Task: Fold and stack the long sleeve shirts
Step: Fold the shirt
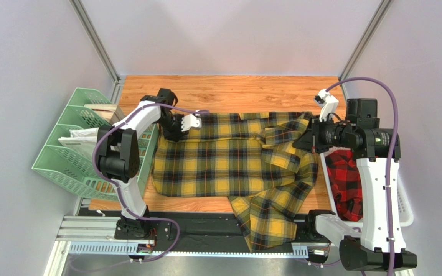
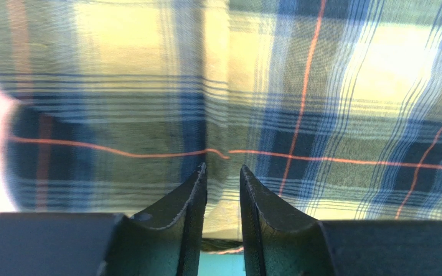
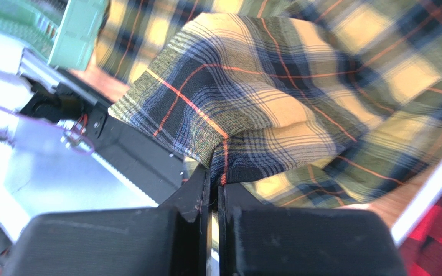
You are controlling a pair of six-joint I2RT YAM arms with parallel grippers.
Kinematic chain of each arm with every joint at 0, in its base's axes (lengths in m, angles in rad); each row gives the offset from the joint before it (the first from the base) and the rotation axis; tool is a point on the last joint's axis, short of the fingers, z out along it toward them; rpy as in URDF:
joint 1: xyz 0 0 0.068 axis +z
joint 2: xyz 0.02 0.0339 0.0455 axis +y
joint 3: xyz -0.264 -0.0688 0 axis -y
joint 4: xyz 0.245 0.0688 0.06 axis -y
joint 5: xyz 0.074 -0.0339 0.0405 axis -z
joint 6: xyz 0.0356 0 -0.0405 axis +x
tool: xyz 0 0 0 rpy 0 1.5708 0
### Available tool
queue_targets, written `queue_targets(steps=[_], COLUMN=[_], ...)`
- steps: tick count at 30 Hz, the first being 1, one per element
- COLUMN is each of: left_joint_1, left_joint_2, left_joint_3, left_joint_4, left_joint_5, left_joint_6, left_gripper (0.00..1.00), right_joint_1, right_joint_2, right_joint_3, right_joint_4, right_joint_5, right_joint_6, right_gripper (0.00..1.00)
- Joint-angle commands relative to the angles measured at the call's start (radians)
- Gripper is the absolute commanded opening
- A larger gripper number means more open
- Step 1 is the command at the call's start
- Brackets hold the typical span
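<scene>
Softly rumpled, the yellow-and-black checked shirt [image 1: 223, 161] lies spread over the wood-grain table [image 1: 235, 92], with one long part draped past the near edge. The left gripper [image 2: 223, 169] sits at the shirt's far left corner, its dark tapered fingers parted by a narrow slit with the thin weave close against them. The right gripper [image 3: 213, 175] pinches a raised fold of the same flannel on its right side. The red-and-black checked shirt [image 1: 344, 181] lies crumpled in the white basket [image 1: 405, 210]
</scene>
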Motion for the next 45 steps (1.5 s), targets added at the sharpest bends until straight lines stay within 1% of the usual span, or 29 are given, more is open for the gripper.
queue_targets(steps=[1,2,5,6,7,9,10,11,13,14,15,16,17,18,19,20,22,23,25,26,28,29,30,31,32,35,38,42,45], left_joint_1=[0.015,0.02,0.02,0.02,0.017,0.006,0.0,-0.021,-0.06,-0.113,-0.142,-0.173,-0.231,-0.259,-0.288,-0.355,-0.429,-0.509,-0.59,-0.647,-0.69,-0.721,-0.733,-0.744,-0.758,-0.792,-0.825,-0.832,-0.832], left_joint_2=[-0.072,-0.101,-0.161,-0.178,-0.196,-0.253,-0.279,-0.341,-0.417,-0.505,-0.553,-0.602,-0.7,-0.748,-0.794,-0.87,-0.923,-0.946,-0.924,-0.904,-0.827,-0.798,-0.767,-0.718,-0.697,-0.632,-0.566,-0.512,-0.468], left_joint_3=[0.098,0.113,0.127,0.13,0.132,0.135,0.129,0.095,0.045,-0.027,-0.066,-0.159,-0.208,-0.262,-0.373,-0.429,-0.568,-0.607,-0.691,-0.707,-0.718,-0.718,-0.715,-0.707,-0.706,-0.718,-0.729,-0.721,-0.732], left_joint_4=[-0.06,-0.063,-0.055,-0.052,-0.049,-0.046,-0.035,0.018,0.089,0.183,0.241,0.308,0.45,0.523,0.602,0.75,0.883,1.005,1.119,1.228,1.307,1.395,1.433,1.465,1.529,1.636,1.735,1.772,1.833], left_joint_5=[0.165,0.193,0.305,0.367,0.395,0.496,0.526,0.57,0.584,0.564,0.545,0.512,0.451,0.428,0.399,0.329,0.256,0.169,0.063,-0.018,-0.081,-0.139,-0.163,-0.178,-0.189,-0.186,-0.219,-0.221,-0.235], left_joint_6=[-0.066,-0.093,-0.149,-0.169,-0.196,-0.279,-0.31,-0.359,-0.474,-0.505,-0.529,-0.593,-0.614,-0.627,-0.637,-0.631,-0.6,-0.545,-0.484,-0.447,-0.411,-0.393,-0.385,-0.379,-0.375,-0.344,-0.307,-0.273,-0.21], left_gripper=[0.45,0.47,0.65,0.76,0.91,0.93,0.99,0.99,0.99,0.99,0.99,0.99,0.99,0.99,0.99,0.99,0.99,0.99,0.99,0.99,0.99,0.99,0.99,0.99,0.99,0.99,0.99,0.99,0.99], right_joint_1=[0.054,0.062,0.099,0.114,0.146,0.177,0.203,0.218,0.249,0.255,0.257,0.257,0.259,0.257,0.257,0.257,0.255,0.255,0.252,0.252,0.251,0.248,0.248,0.246,0.245,0.231,0.213,0.186,0.177], right_joint_2=[0.013,0.024,0.049,0.053,0.059,0.076,0.081,0.096,0.112,0.134,0.147,0.162,0.177,0.205,0.216,0.227,0.263,0.277,0.3,0.305,0.32,0.323,0.326,0.331,0.336,0.346,0.351,0.36,0.357], right_joint_3=[-0.072,-0.084,-0.118,-0.126,-0.127,-0.129,-0.132,-0.133,-0.144,-0.149,-0.149,-0.15,-0.143,-0.141,-0.143,-0.147,-0.143,-0.137,-0.123,-0.12,-0.12,-0.123,-0.124,-0.127,-0.13,-0.144,-0.17,-0.207,-0.21], right_joint_4=[-0.025,-0.01,0.067,0.087,0.129,0.173,0.221,0.245,0.304,0.32,0.334,0.358,0.368,0.378,0.407,0.427,0.466,0.475,0.492,0.493,0.504,0.512,0.519,0.535,0.544,0.564,0.595,0.682,0.693], right_joint_5=[-0.052,-0.049,-0.043,-0.044,-0.043,-0.05,-0.055,-0.06,-0.063,-0.067,-0.072,-0.072,-0.073,-0.089,-0.096,-0.113,-0.15,-0.159,-0.185,-0.193,-0.222,-0.233,-0.254,-0.265,-0.276,-0.308,-0.337,-0.418,-0.434], right_joint_6=[0.027,0.035,0.069,0.087,0.101,0.159,0.178,0.196,0.231,0.239,0.251,0.28,0.291,0.304,0.32,0.365,0.406,0.438,0.466,0.483,0.509,0.524,0.552,0.564,0.581,0.624,0.678,0.79,0.795], right_gripper=[0.0,0.0,0.0,0.0,0.0,0.0,0.0,0.0,0.0,0.0,0.0,0.0,0.0,0.0,0.0,0.0,0.0,0.0,0.0,0.0,0.0,0.0,0.0,0.0,0.0,0.0,0.0,0.0,0.0])
